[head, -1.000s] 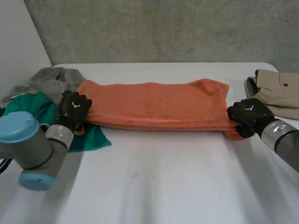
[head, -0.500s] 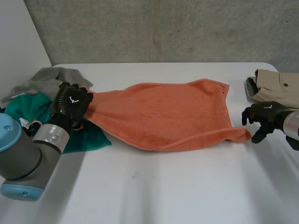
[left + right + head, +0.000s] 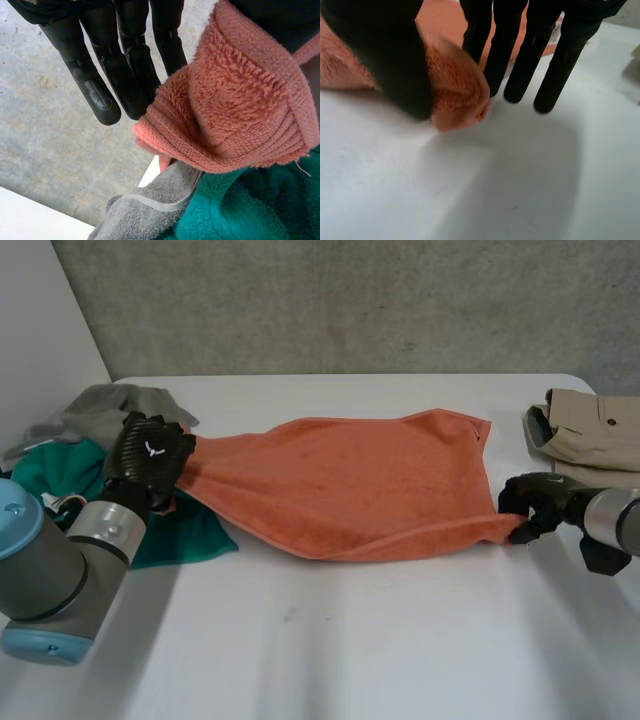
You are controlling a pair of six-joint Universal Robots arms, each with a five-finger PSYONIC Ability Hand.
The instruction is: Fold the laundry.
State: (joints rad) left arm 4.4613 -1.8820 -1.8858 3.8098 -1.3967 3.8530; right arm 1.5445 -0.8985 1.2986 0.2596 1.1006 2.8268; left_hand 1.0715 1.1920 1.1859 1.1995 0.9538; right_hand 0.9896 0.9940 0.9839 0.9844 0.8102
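An orange towel lies spread across the middle of the white table. My left hand is raised a little at the towel's left end. In the left wrist view that end is bunched and pinched between the thumb and the straight fingers. My right hand is low at the towel's near right corner. In the right wrist view its thumb lies on that corner, and the fingers stand close behind it, tips down by the table.
A green cloth and a grey cloth are heaped at the left, under and behind my left hand. A folded beige garment lies at the right edge, just behind my right hand. The table's near half is bare.
The towel was a narrow folded strip held at both ends. My right hand let go and drew away, the towel opened out, and the hand has come back to its near right corner.
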